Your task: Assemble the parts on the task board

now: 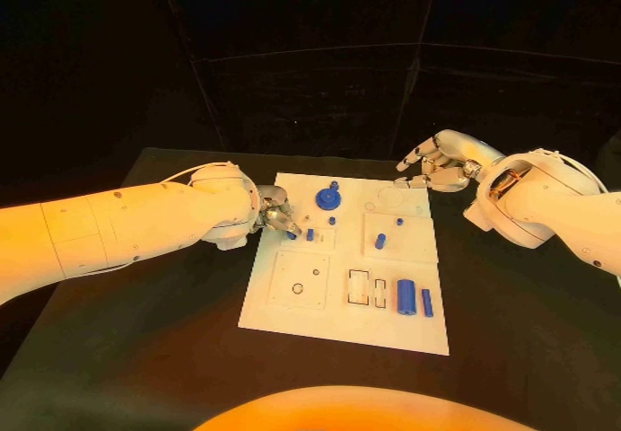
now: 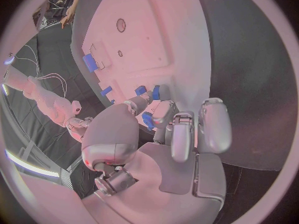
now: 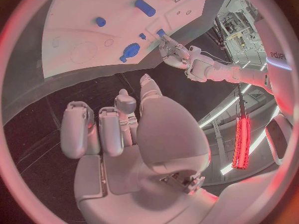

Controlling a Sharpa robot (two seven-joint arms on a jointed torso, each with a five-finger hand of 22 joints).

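The white task board (image 1: 339, 310) lies in the middle of the black table. My left hand (image 1: 273, 219) is at the board's left edge, and its thumb and fingertips pinch a small blue part (image 2: 147, 120). Close by on the board are two small blue pegs (image 1: 310, 234) and a blue round knob (image 1: 328, 198). A blue peg (image 1: 380, 241) stands further right, and a blue cylinder (image 1: 406, 293) lies beside a thin blue bar (image 1: 427, 302) near the front. My right hand (image 1: 438, 164) hovers over the board's far right corner, fingers loosely apart and holding nothing.
The board has a square plate with holes (image 1: 301, 280) at its front left and two slots (image 1: 366, 288) beside it. Black table (image 1: 143, 359) surrounds the board on every side. A dark backdrop stands behind the table.
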